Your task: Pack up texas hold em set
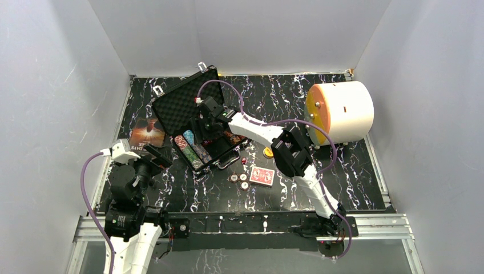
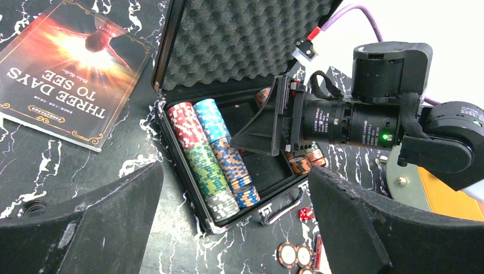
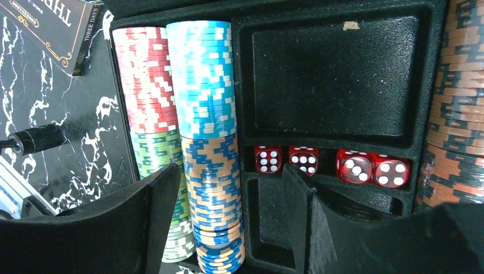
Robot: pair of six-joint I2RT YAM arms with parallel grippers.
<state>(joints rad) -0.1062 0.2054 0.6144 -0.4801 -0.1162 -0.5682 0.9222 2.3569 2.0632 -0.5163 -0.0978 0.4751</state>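
Note:
The black case [image 1: 171, 105] lies open with its foam lid up. It holds rows of multicoloured chips [image 2: 208, 154] and several red dice [image 3: 331, 164]. A card compartment [image 3: 334, 80] is bare. My right gripper [image 3: 228, 211] is open, just above the case and not touching it. It also shows in the top view [image 1: 208, 123]. My left gripper [image 2: 237, 228] is open and empty, above the table by the case's front corner. A red card deck [image 1: 262, 176], round buttons [image 1: 238, 180] and one red die [image 2: 306, 214] lie on the table.
A dark booklet [image 1: 147, 131] lies left of the case. A big white cylinder with an orange face [image 1: 339, 112] stands at the right. A small yellow disc [image 1: 267, 152] lies near the right arm. White walls close in the table.

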